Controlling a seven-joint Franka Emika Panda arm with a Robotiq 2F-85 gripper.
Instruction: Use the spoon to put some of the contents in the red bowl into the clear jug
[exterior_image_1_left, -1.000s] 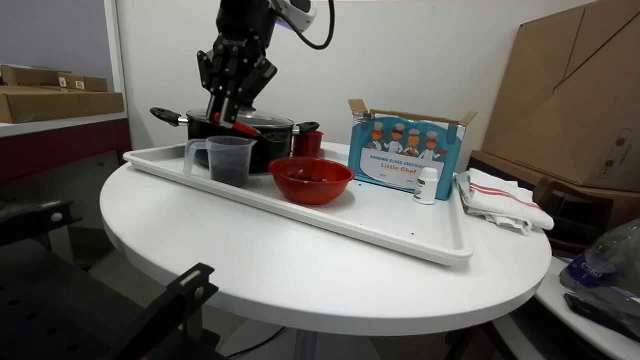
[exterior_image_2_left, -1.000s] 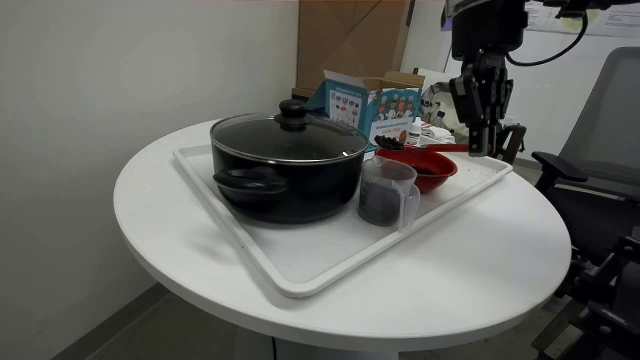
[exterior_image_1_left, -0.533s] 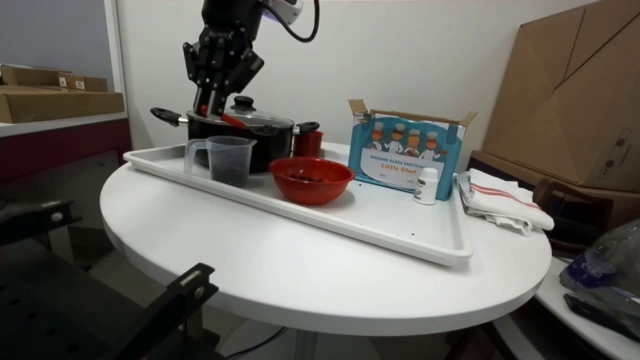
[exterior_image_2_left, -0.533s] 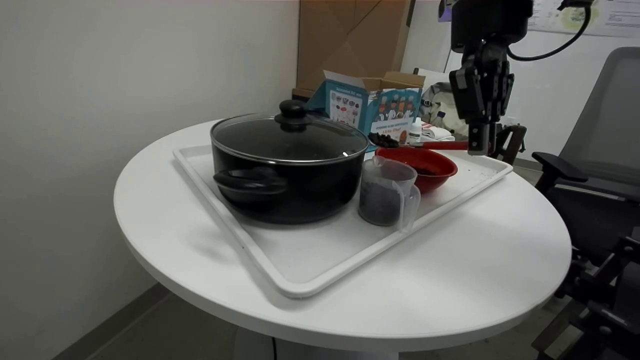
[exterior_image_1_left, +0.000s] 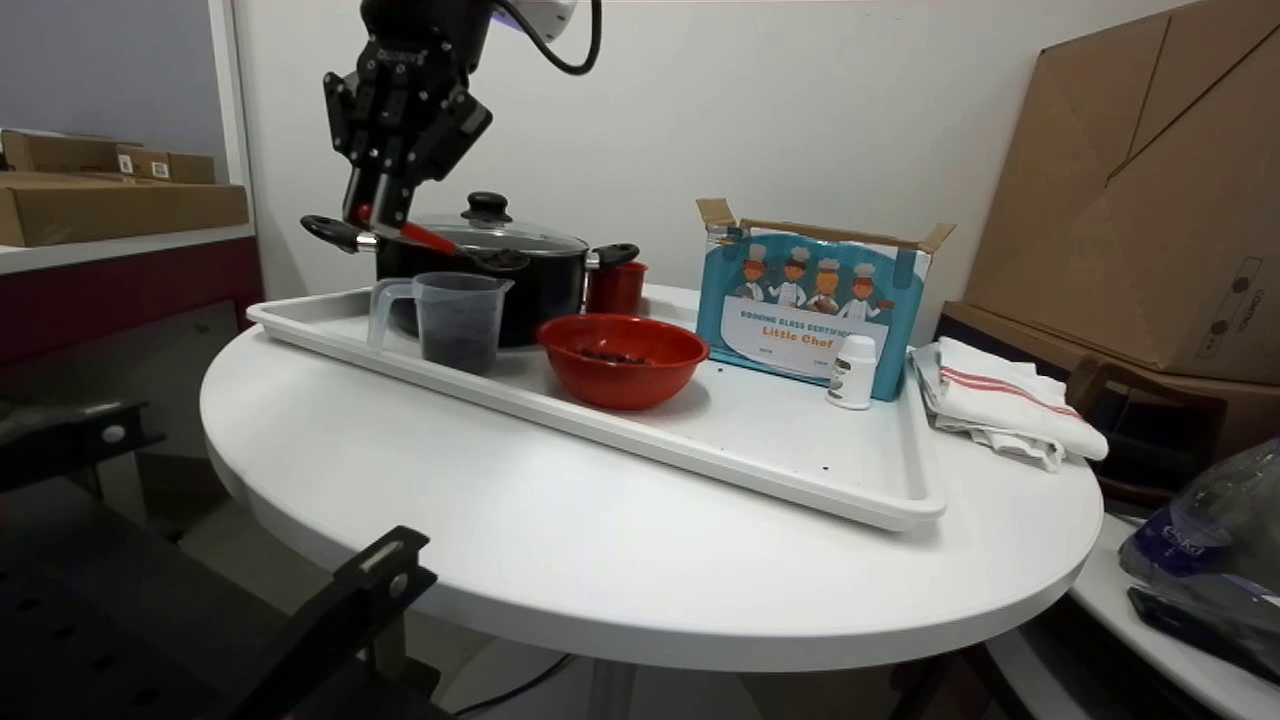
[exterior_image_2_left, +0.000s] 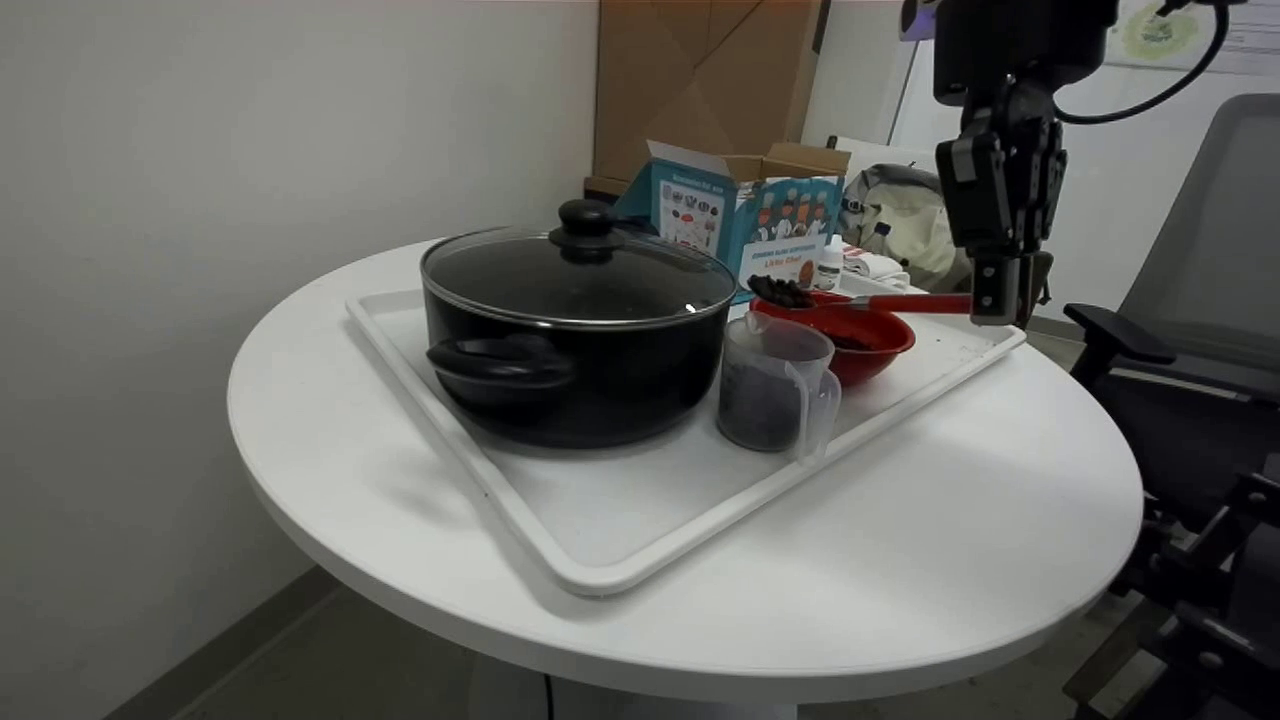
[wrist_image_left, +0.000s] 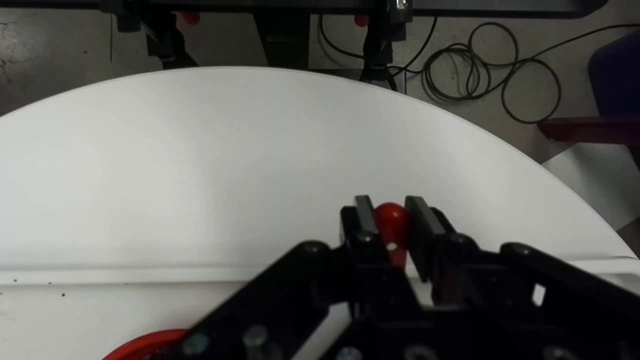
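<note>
My gripper (exterior_image_1_left: 375, 207) is shut on the red handle of the spoon (exterior_image_2_left: 920, 303), whose round red end shows between the fingers (wrist_image_left: 425, 225) in the wrist view. The spoon's head carries a heap of dark contents (exterior_image_2_left: 780, 292). It hangs above and close to the rim of the clear jug (exterior_image_1_left: 460, 322) in both exterior views. Dark stuff fills the lower part of the jug. Beside it on the tray stands the red bowl (exterior_image_1_left: 622, 378), with dark pieces inside. Only a slice of the red bowl (wrist_image_left: 142, 345) shows at the bottom of the wrist view.
The black lidded pot (exterior_image_2_left: 570, 380) stands right behind the jug on the white tray (exterior_image_1_left: 780, 480). A red cup (exterior_image_1_left: 617, 288), a blue box (exterior_image_1_left: 800, 300) and a white bottle (exterior_image_1_left: 852, 372) share that tray. A folded towel (exterior_image_1_left: 1010, 400) lies beside it.
In the exterior views the arm has shifted toward the jug's handle side, carrying the spoon along. The spoon's head has come from past the jug's spout back to near its rim, still loaded.
</note>
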